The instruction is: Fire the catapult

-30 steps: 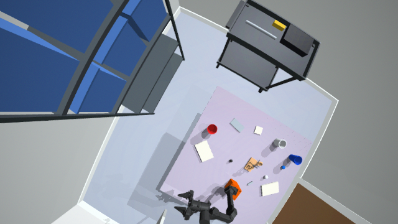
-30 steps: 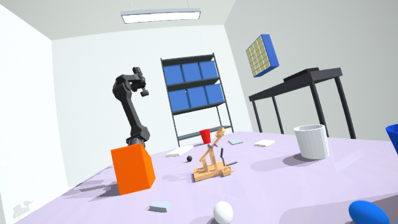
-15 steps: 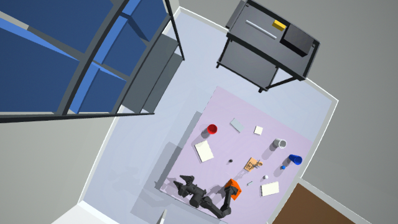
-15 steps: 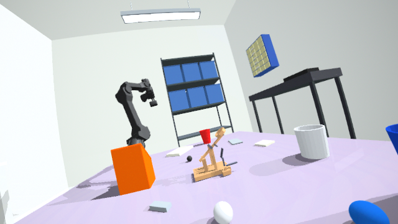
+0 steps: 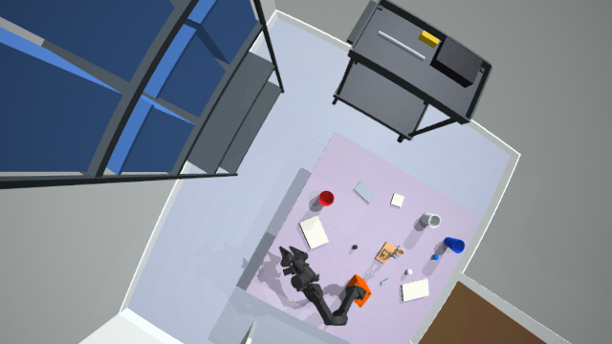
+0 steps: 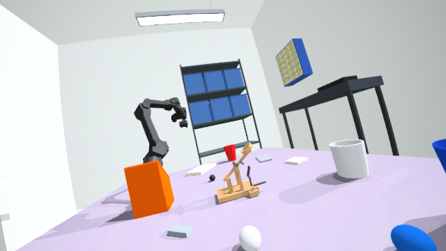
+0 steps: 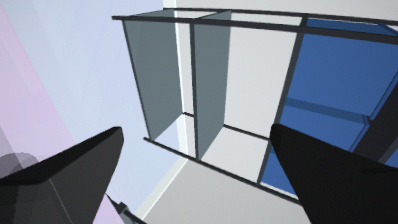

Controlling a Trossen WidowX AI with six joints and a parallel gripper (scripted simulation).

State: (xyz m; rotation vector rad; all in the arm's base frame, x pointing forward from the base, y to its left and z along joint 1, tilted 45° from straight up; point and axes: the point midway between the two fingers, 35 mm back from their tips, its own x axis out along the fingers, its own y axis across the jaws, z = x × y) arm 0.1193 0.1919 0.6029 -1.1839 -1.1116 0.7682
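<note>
Over the left corner of the pale purple worktop (image 5: 344,191) (image 6: 296,206), as seen from the top, the black gripper (image 5: 290,249) (image 6: 179,120) (image 7: 198,132) hangs in the air with its fingers spread wide and nothing between them. The black jointed arm (image 5: 313,292) (image 6: 149,129) bends high over the surface; from the exterior, its lower part is behind an orange block (image 5: 364,292) (image 6: 148,189). Nearer the right edge, the light wooden catapult (image 5: 385,253) (image 6: 237,192) stands on its flat base, its throwing arm tilted up and the cup end raised. Between it and the right corner, the white cylindrical mug (image 5: 431,220) (image 6: 349,160) stands upright, well apart from the catapult. Three balls lie on the worktop, all apart from the catapult: a small black ball (image 5: 354,247) (image 6: 212,178) on the side towards the left edge, a white ball (image 5: 408,271) (image 6: 249,238) towards the right edge, and a bright blue ball (image 5: 435,257) (image 6: 412,238) just beside a deep blue cup (image 5: 454,245) (image 6: 442,153) at that edge. A red tapered cup (image 5: 326,198) (image 6: 230,153) stands near the upper left edge.
</note>
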